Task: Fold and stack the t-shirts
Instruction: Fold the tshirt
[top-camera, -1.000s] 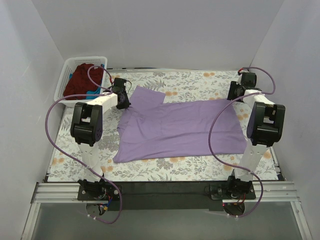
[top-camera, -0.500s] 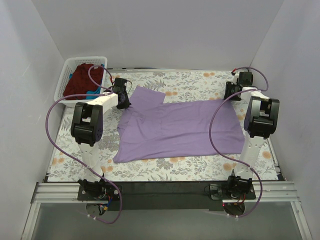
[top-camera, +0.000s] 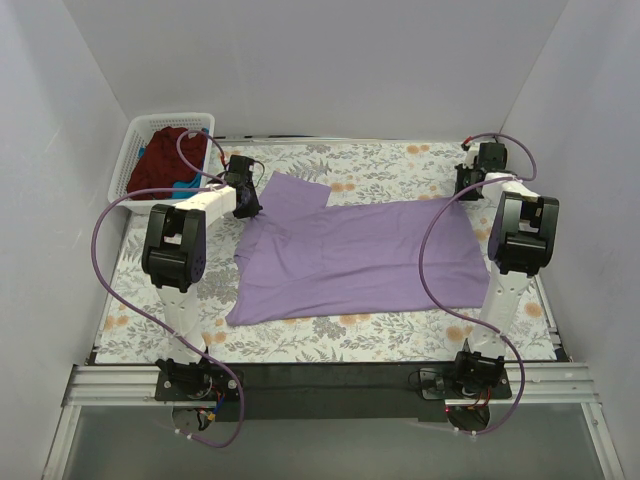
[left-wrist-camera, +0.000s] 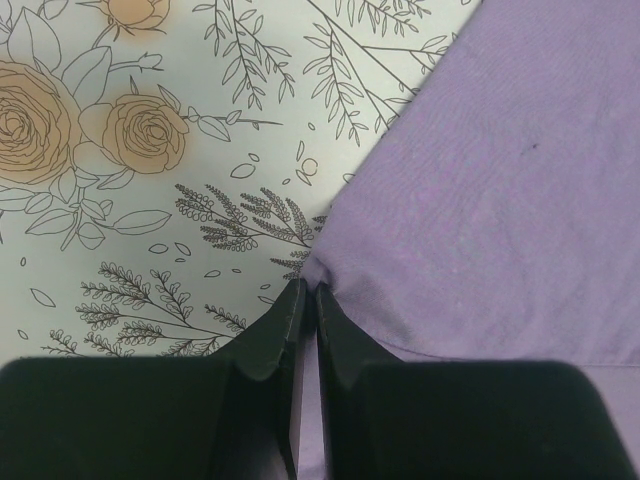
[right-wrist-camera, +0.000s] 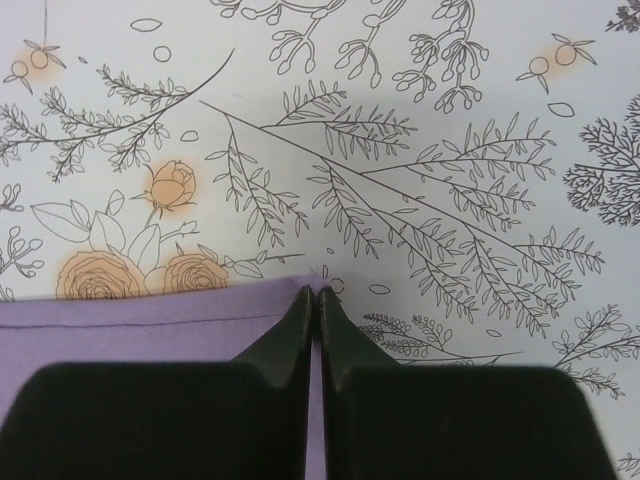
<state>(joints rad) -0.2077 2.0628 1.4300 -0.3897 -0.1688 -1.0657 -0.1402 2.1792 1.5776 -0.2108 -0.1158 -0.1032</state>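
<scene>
A lavender t-shirt (top-camera: 360, 255) lies spread flat across the flowered table cover. My left gripper (top-camera: 252, 207) is shut on the shirt's edge (left-wrist-camera: 330, 262) by the far-left sleeve, cloth pinched between its black fingertips (left-wrist-camera: 290, 305). My right gripper (top-camera: 466, 190) is shut on the shirt's far-right hem corner (right-wrist-camera: 312, 290), the side edge running off to the left. A maroon t-shirt (top-camera: 160, 160) and a blue one (top-camera: 183, 187) are in the white basket (top-camera: 128, 160) at the far left.
The flowered table cover (top-camera: 400, 165) reaches to the white walls on three sides. The basket stands in the far-left corner. Purple cables (top-camera: 110, 260) loop beside both arms. A black rail (top-camera: 330, 378) runs along the near edge.
The right gripper moved a little farther back onto the hem corner and closed on it. The left gripper and the shirt have stayed put.
</scene>
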